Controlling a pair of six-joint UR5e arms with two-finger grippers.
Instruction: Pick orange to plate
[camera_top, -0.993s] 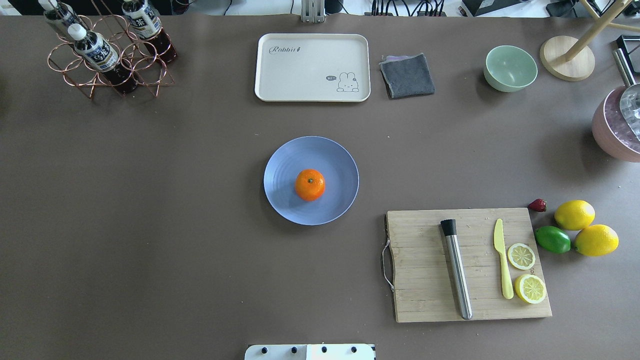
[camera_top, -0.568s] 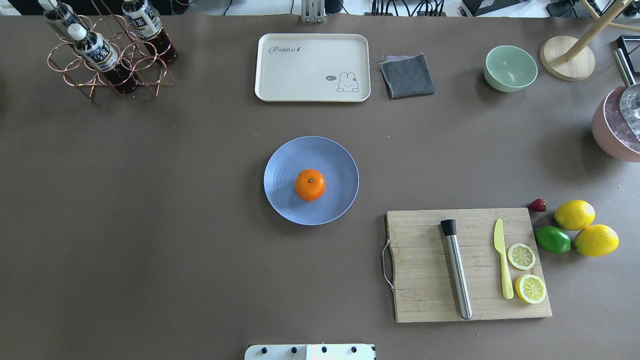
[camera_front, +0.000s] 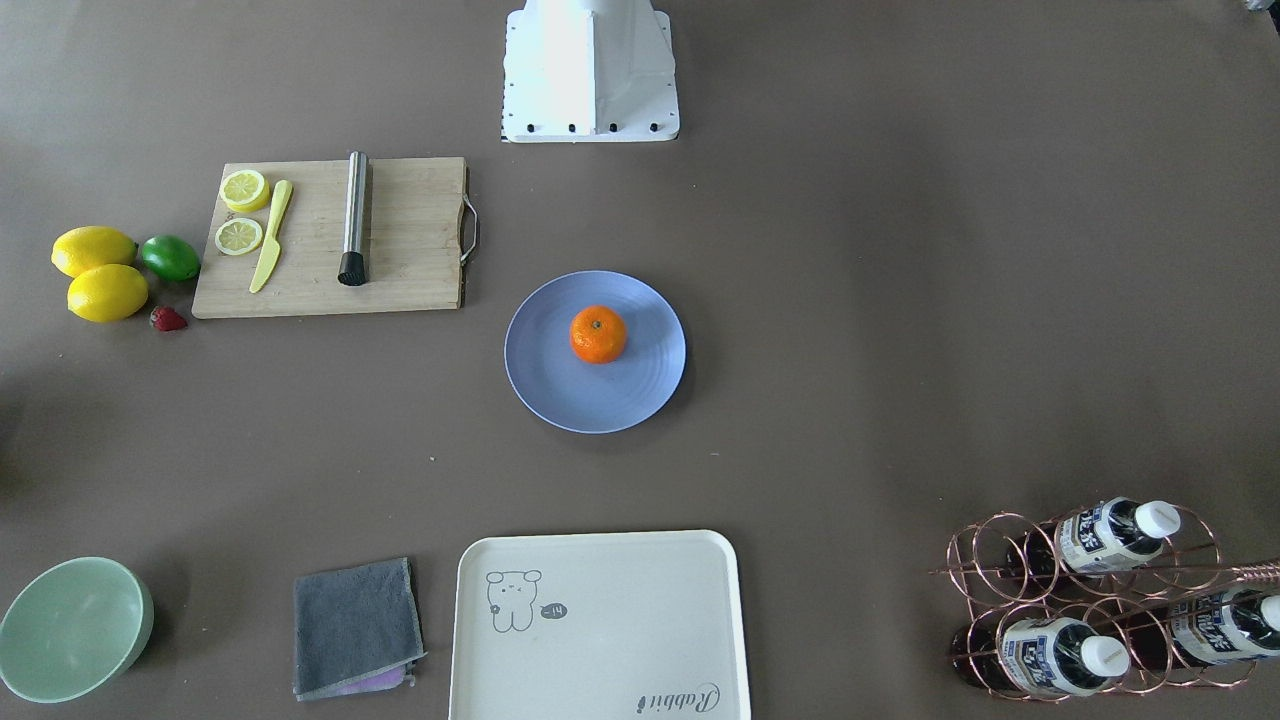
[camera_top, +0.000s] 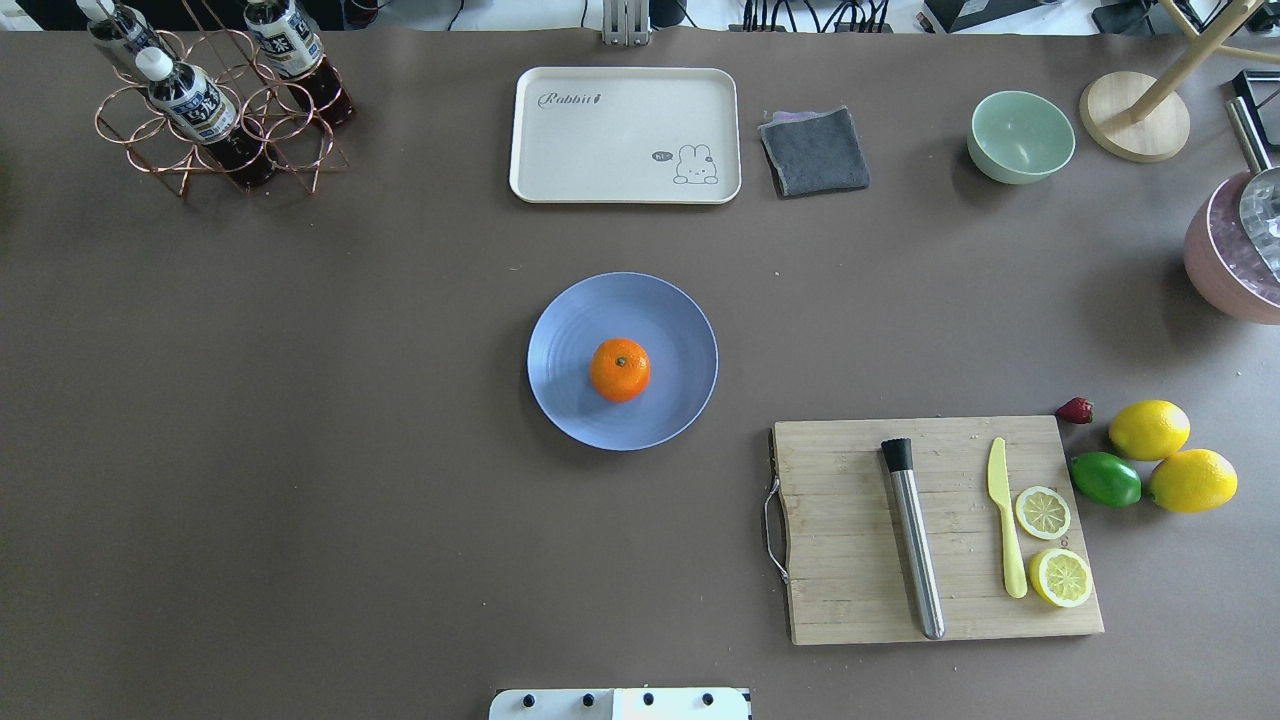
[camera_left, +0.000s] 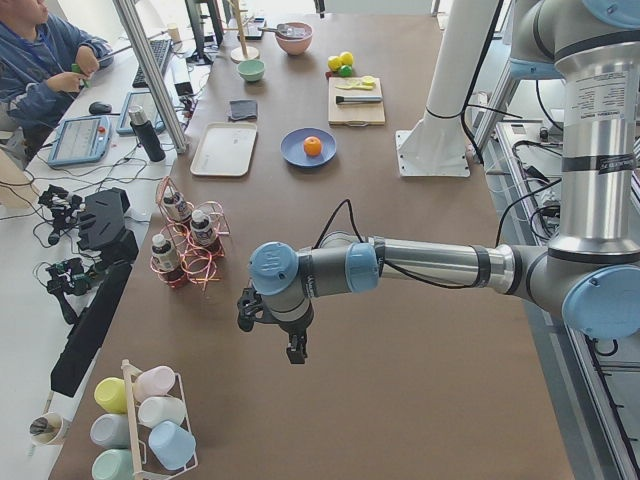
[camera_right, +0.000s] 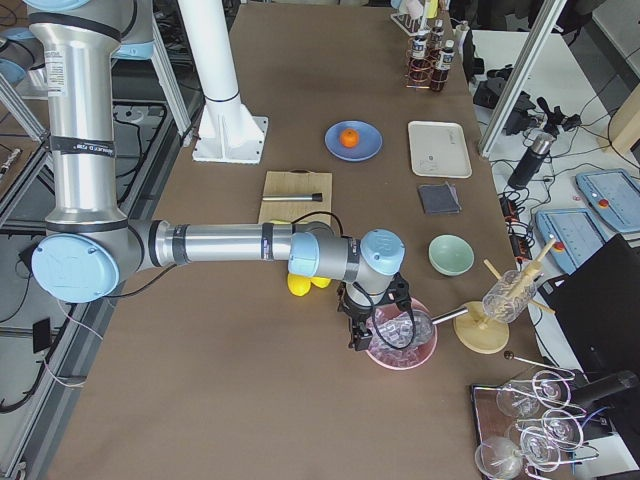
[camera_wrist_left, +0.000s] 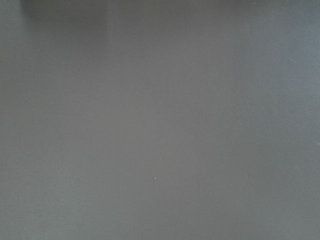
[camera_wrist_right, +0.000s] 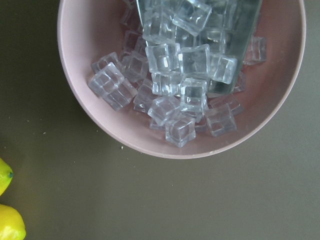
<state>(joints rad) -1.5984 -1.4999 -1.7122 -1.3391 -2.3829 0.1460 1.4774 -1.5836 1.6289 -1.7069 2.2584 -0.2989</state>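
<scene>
The orange (camera_top: 620, 369) rests stem-up just right of the middle of the blue plate (camera_top: 570, 400), which lies mid-table; the front-facing view shows the same orange (camera_front: 598, 334) on the plate (camera_front: 560, 395). No gripper is near it. My left gripper (camera_left: 295, 352) hangs over bare table at the far left end, seen only in the exterior left view; it is open. My right gripper (camera_right: 358, 340) hovers beside the pink ice bowl (camera_right: 400, 345) at the right end; I cannot tell its state.
A cutting board (camera_top: 850, 600) with a steel muddler, a yellow knife and lemon slices lies front right, with two lemons (camera_top: 1149, 429) and a lime (camera_top: 1106, 479) beside it. At the back are a cream tray (camera_top: 625, 135), a grey cloth (camera_top: 815, 150), a mint bowl (camera_top: 1020, 136) and a bottle rack (camera_top: 215, 110).
</scene>
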